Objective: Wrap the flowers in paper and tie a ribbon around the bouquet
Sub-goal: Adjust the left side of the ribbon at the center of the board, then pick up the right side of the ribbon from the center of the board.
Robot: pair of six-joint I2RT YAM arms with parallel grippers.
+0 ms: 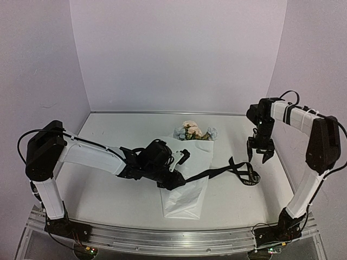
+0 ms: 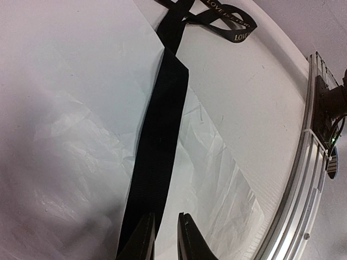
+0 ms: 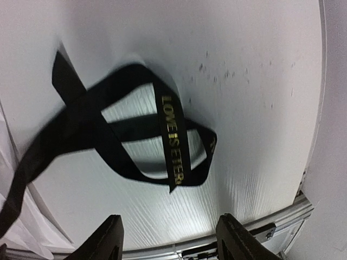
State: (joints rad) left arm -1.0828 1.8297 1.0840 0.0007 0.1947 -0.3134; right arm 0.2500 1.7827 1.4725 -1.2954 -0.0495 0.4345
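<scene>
Paper [image 1: 187, 189], one white sheet, lies wrapped as a creased cone at the middle of the table [image 1: 103, 189], its narrow end toward the near edge. Two arms work over it. The left arm [image 1: 89, 154] reaches low across the table, its wrist over the cone. The left gripper [image 2: 165, 238] has its jaws only a sliver apart just beside the end of the ribbon [image 1: 217, 172], and I cannot tell whether they pinch it. The right arm [image 1: 317, 135] bends high and points straight down. The right gripper [image 1: 260, 154] hangs wide open and empty above the ribbon's loops. One black ribbon runs from the cone to those loops on the right. One bunch of flowers [image 1: 192, 131] pokes out of the cone's far end.
</scene>
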